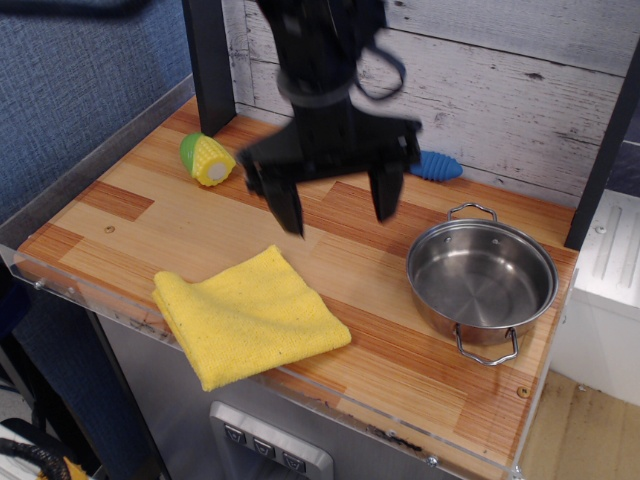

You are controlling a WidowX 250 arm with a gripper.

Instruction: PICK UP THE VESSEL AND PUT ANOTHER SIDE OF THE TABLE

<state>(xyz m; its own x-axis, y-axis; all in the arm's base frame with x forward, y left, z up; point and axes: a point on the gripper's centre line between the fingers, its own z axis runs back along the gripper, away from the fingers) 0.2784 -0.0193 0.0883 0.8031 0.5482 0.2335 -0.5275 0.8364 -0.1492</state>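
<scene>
The table is seen as a counter of striped light and reddish-brown planks, edged by a clear plastic rim along its near side and carried on a metal base. Behind it, a wall of whitewashed boards fills the upper right of the frame, while a blue textured wall occupies the upper left; a dark post rises between them.

The vessel is placed at the right end of the counter, upright and empty, with one looped handle toward the back and one toward the front edge. A folded yellow cloth is laid at the lower left, near the front rim. A toy corn cob is found toward the back left. A blue handle is partly hidden behind the arm.

The gripper is held above the middle of the counter, its two fingers spread wide apart with nothing between them, left of the vessel and apart from it.
</scene>
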